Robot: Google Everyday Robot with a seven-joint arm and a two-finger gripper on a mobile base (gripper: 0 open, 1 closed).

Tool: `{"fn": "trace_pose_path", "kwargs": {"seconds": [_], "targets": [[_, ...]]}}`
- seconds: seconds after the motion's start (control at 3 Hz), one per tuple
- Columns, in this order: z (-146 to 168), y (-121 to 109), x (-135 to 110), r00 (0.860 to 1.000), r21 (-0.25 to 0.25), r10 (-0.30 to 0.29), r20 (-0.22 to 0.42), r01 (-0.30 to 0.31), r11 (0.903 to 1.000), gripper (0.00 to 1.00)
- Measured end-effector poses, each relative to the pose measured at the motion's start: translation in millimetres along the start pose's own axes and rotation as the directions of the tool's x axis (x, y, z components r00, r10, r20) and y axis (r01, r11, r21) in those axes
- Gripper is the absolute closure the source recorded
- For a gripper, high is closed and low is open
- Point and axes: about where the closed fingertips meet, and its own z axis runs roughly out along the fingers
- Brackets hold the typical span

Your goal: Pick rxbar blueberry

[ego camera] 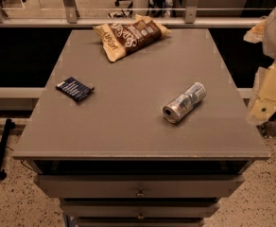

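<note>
The rxbar blueberry (74, 89) is a small flat dark navy wrapper with white print. It lies flat on the left side of the grey table top (128, 126), near the left edge. My gripper (266, 96) shows as pale cream parts at the right edge of the view, beyond the table's right side. It is far from the bar and holds nothing that I can see.
A silver can (184, 102) lies on its side right of centre. A brown-and-tan chip bag (130, 36) lies at the table's far edge. Drawers (140, 186) are below the front edge. A railing (128, 20) runs behind the table.
</note>
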Motion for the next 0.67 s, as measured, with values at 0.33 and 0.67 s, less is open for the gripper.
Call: {"fn": "trace_pose_path", "kwargs": {"seconds": [0.33, 0.67], "targets": [[0.0, 0.0, 0.0, 1.0, 0.0, 0.0, 0.0, 0.0, 1.0, 0.0], [0.7, -0.4, -4.2, 0.999, -0.002, 0.003, 0.033, -0.003, 1.0, 0.0]]}}
